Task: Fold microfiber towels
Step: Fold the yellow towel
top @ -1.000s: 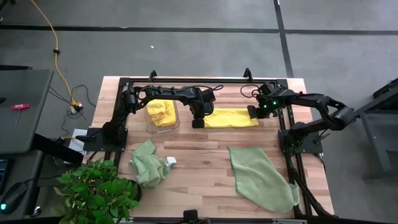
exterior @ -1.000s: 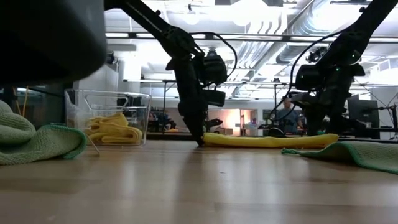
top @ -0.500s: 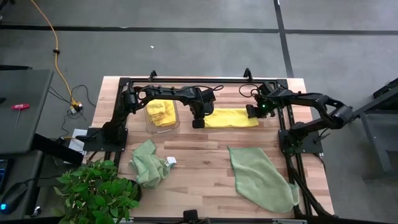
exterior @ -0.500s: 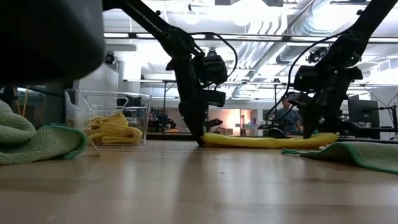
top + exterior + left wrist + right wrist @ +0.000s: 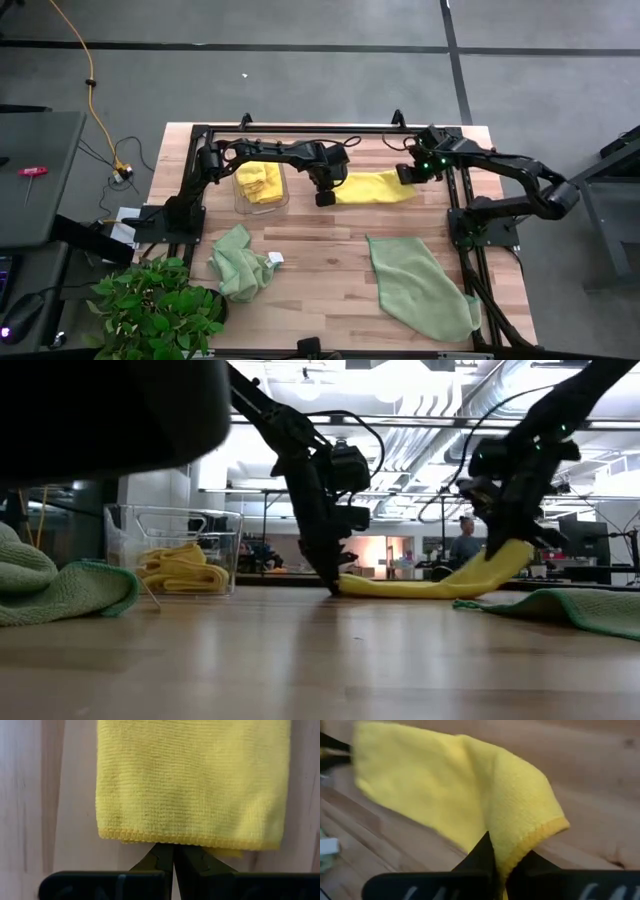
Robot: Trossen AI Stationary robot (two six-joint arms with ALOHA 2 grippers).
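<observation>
A yellow microfiber towel [image 5: 375, 187], folded into a long strip, lies across the far middle of the table. My left gripper [image 5: 325, 198] stands shut at its left end, fingers pointing steeply down [image 5: 335, 586]. My right gripper [image 5: 408, 173] is shut on the strip's right end and holds that end up off the wood [image 5: 505, 550]. A crumpled green towel [image 5: 243, 262] lies near left. A spread green towel [image 5: 420, 285] lies near right. Folded yellow towels [image 5: 260, 182] rest in a clear bin. My left gripper sets its shut fingertips [image 5: 174, 854] on the hemmed edge [image 5: 150, 838] of the strip's left end, coming steeply from above. That end lies flat on the table. Whether the tips pinch the hem or only press on it, I cannot tell. My right gripper pinches the strip's right end at its hemmed edge [image 5: 520, 851] between its two fingers, slanting down from the table's right side. Several folded layers go into the hold. That end is lifted clear, and the towel slopes down to the table toward the left gripper.
The clear bin [image 5: 240, 196] stands at the far left beside the left arm. A leafy plant [image 5: 155, 305] overhangs the near left corner. A black frame [image 5: 330, 130] runs along the far edge and both sides. Bare wood shows at the centre [image 5: 320, 250].
My right gripper has shut on the yellow towel's right end and gone up, lifting that end off the table. The towel's left end has stayed down under my left gripper.
</observation>
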